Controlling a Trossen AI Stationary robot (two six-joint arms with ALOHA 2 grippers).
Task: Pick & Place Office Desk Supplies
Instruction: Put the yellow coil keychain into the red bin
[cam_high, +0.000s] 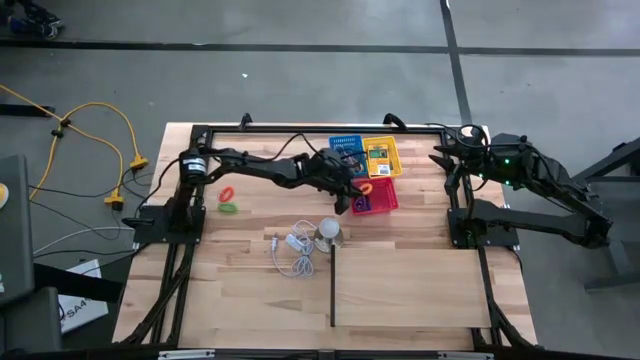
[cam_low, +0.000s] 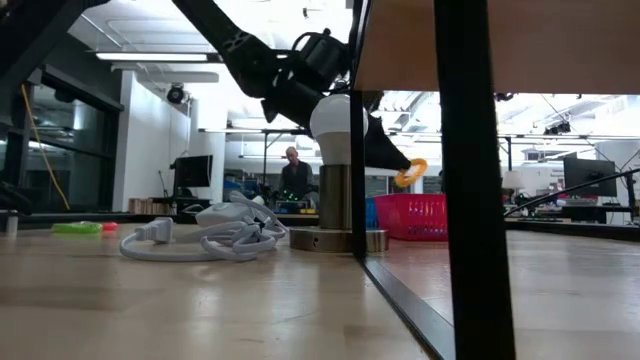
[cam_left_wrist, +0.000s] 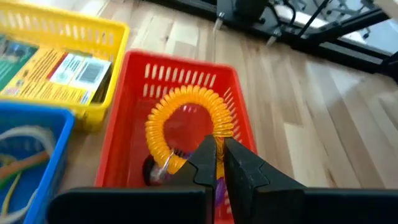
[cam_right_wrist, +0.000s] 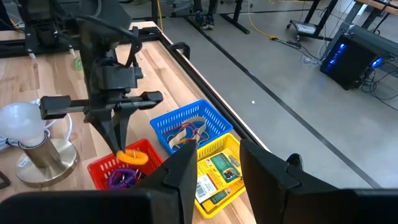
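Note:
My left gripper (cam_left_wrist: 221, 144) reaches out over the red basket (cam_left_wrist: 127, 118) and is shut on an orange coiled ring (cam_left_wrist: 180, 115). The high view shows that ring (cam_high: 365, 187) above the basket (cam_high: 388, 203). Inside the basket lie a purple coiled ring (cam_right_wrist: 121, 179) and a dark one (cam_left_wrist: 151, 168). Beside it stand a yellow basket (cam_high: 381, 157) with packets and a blue basket (cam_high: 345, 147) with rubber bands. A green band (cam_high: 229, 209) and a red band (cam_high: 226, 192) lie on the table at the left. My right gripper (cam_right_wrist: 214, 171) waits open at the table's right side. My left gripper pinches one side of the orange ring's coil (cam_left_wrist: 219, 132) between its two fingers. The fingers slant down from the table's left. In the low view the ring (cam_low: 410, 172) sits at their free ends, tilted, clear above the rim of the red basket (cam_low: 410, 215).
A white bulb on a silvery base (cam_high: 328, 232) and a coiled white cord (cam_high: 293, 250) stand just near-side of the left arm. A raised wooden board (cam_high: 410, 290) covers the near right of the table. A black frame (cam_high: 300, 128) rims the table.

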